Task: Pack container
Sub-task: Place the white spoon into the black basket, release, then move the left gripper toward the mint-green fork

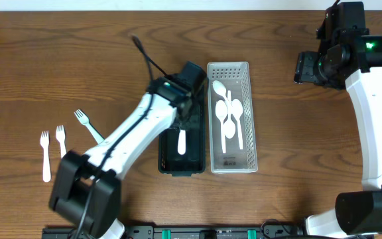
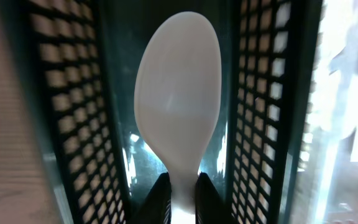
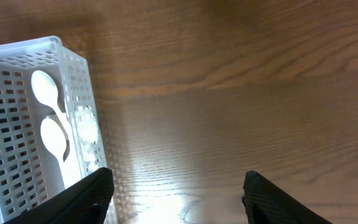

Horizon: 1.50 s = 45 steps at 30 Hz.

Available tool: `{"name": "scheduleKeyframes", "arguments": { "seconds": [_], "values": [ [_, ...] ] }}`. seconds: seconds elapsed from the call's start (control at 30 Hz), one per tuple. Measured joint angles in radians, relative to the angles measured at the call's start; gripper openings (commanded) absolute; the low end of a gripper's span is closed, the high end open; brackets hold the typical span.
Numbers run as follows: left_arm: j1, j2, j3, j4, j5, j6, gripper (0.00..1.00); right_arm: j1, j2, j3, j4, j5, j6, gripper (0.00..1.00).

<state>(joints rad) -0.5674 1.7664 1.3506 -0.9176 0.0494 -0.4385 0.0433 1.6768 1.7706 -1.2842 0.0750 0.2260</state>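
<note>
A black slotted container (image 1: 168,159) lies beside a white slotted container (image 1: 247,113) holding several white spoons (image 1: 225,113). My left gripper (image 1: 186,99) reaches into the black container's far end and is shut on a white spoon (image 2: 178,93), bowl down inside the black container (image 2: 73,124); its white tip shows in the overhead view (image 1: 182,141). Two white forks (image 1: 62,139) and a pale green one lie on the table at left. My right gripper (image 3: 176,193) is open and empty above bare table, right of the white container (image 3: 17,124), with spoons (image 3: 51,124) in it.
The wooden table (image 1: 310,153) extends all around the containers. A black cable (image 1: 148,63) runs from the left arm across the table's far middle. The right arm's white link (image 1: 377,126) stands along the right edge.
</note>
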Motion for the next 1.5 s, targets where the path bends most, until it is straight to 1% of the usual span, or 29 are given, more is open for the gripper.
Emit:
{"name": "scheduleKeyframes", "arguments": {
  "seconds": [0.03,0.1,0.2,0.3,0.43,0.6,0.7,0.77,0.87,1.0,1.17,1.4,1.5],
  "values": [
    [-0.005,0.013,-0.002,0.001,0.0,0.002,0.17,0.0,0.0,0.0,-0.001,0.0,0.0,0.71],
    [-0.008,0.024,-0.004,0.002,0.0,0.011,0.33,0.0,0.0,0.0,-0.002,0.0,0.0,0.71],
    [-0.002,0.023,-0.004,0.002,0.0,0.032,0.45,0.0,0.0,0.0,-0.002,0.0,0.0,0.7],
    [0.01,0.02,0.0,-0.003,-0.007,0.055,0.5,0.0,0.0,0.0,-0.002,0.0,0.0,0.71],
    [0.037,-0.018,0.039,-0.042,-0.045,0.081,0.53,0.0,0.0,0.0,-0.003,0.0,-0.01,0.71],
    [0.122,-0.176,0.092,-0.064,-0.108,0.102,0.62,0.0,0.0,0.0,-0.005,0.0,-0.014,0.71],
    [0.236,-0.291,0.111,-0.072,-0.14,0.105,0.64,0.0,0.0,0.0,-0.006,0.0,-0.018,0.72],
    [0.336,-0.342,0.116,-0.086,-0.154,0.106,0.67,0.0,0.0,0.0,-0.006,0.001,-0.019,0.72],
    [0.491,-0.37,0.119,-0.122,-0.17,0.107,0.7,0.0,0.0,0.0,-0.006,0.0,-0.019,0.72],
    [0.657,-0.34,0.106,-0.137,-0.172,0.107,0.72,0.0,0.0,0.0,-0.007,0.0,-0.019,0.72],
    [0.782,-0.248,0.06,-0.137,-0.124,0.106,0.74,0.0,0.0,0.0,-0.007,0.001,-0.019,0.72],
    [0.845,-0.028,0.036,-0.122,-0.058,0.106,0.76,0.0,0.0,0.0,-0.014,0.0,-0.021,0.73],
    [0.861,0.037,0.031,-0.105,-0.022,0.106,0.76,0.0,0.0,0.0,-0.015,0.0,-0.022,0.73]
  ]
}}
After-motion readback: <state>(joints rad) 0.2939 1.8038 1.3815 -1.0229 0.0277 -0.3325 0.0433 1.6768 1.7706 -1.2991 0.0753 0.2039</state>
